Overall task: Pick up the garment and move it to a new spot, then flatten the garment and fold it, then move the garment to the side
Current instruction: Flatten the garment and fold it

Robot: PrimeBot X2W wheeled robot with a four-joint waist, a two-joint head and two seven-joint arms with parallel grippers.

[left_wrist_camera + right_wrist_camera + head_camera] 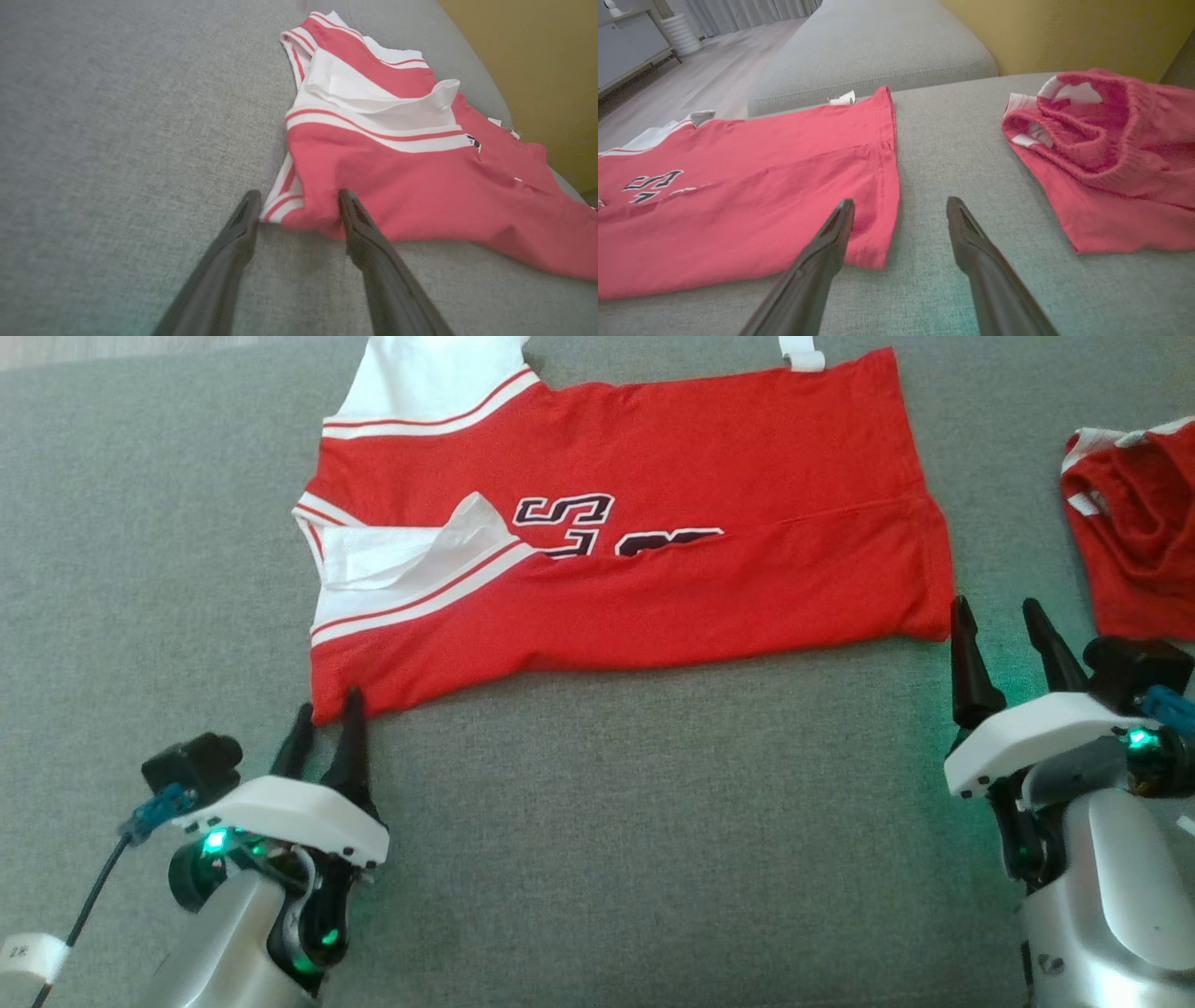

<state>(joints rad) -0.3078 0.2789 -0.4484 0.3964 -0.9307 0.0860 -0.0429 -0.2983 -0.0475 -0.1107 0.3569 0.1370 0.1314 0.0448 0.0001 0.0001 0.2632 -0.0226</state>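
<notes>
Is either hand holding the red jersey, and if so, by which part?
Nothing is held. The left hand is open at the near left corner of the jersey, the right hand open beside its near right corner.

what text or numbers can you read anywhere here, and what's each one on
"S" or "5", unclear which: black-outlined lettering on the red jersey; rest hidden by a fold.
"2" then a blurred mark: white tag at the head view's lower left.
White label at the jersey's edge: too blurred to read.
</notes>
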